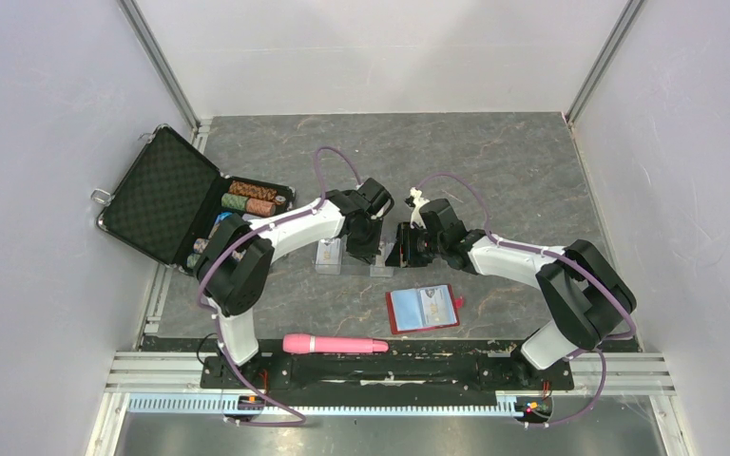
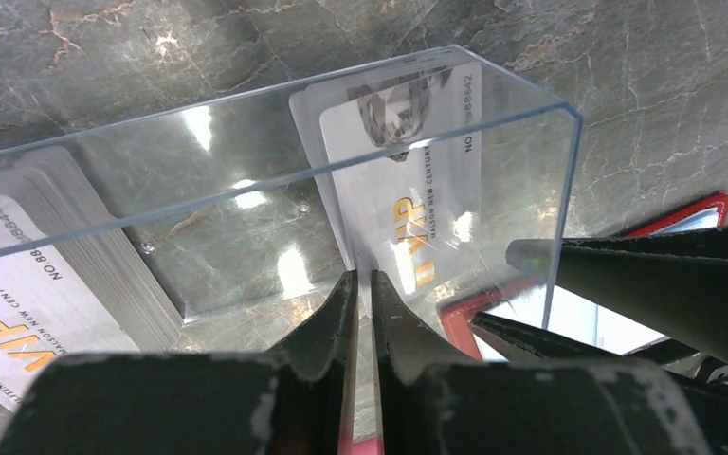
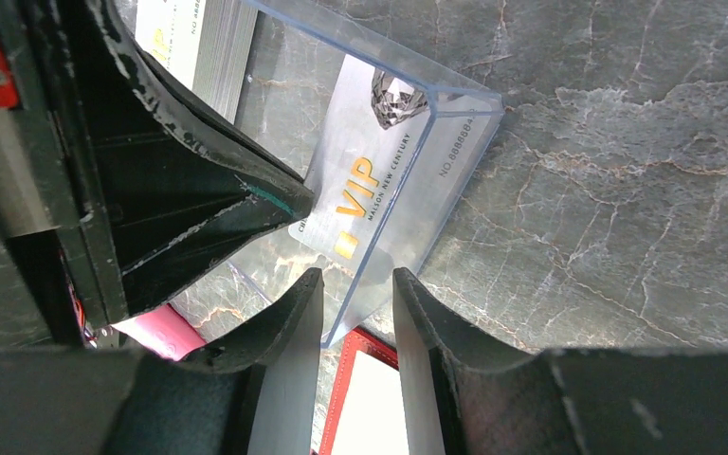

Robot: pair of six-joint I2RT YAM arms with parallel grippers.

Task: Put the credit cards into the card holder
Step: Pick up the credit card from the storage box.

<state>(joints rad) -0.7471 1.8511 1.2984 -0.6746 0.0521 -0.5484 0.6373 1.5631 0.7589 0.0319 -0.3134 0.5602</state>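
The edge of the VIP cards is where the left gripper (image 2: 360,296) works. Its fingers are almost together inside the clear hinged case (image 2: 246,199). Judging from that position, the left arm is there to work at the cards while the other arm is at the case's corner.

More than one credit card (image 3: 372,156), the top one pale with a gold VIP mark, lies in the case's corner compartment. A stack of cards (image 2: 28,284) sits in the other half, toward 8 o'clock in the left wrist view.

The right gripper (image 3: 353,318) reaches in from 3 o'clock in the overhead view. Its fingers are spread moderately, straddling the near corner of the case and the lower edge of that top card. Neither finger visibly presses on the card, so it reads as poised to pinch rather than gripping. Whether a pad touches the plastic cannot be told.

The card holder (image 1: 423,309) lies open and flat, pale pockets up, at about 5 o'clock from the case and near the right gripper. It is presumably parked close so that a lifted card has a short trip. A pink tool (image 1: 335,344) lies at 6 o'clock near the arm bases, and the open black briefcase (image 1: 166,195) sits at 10 o'clock.
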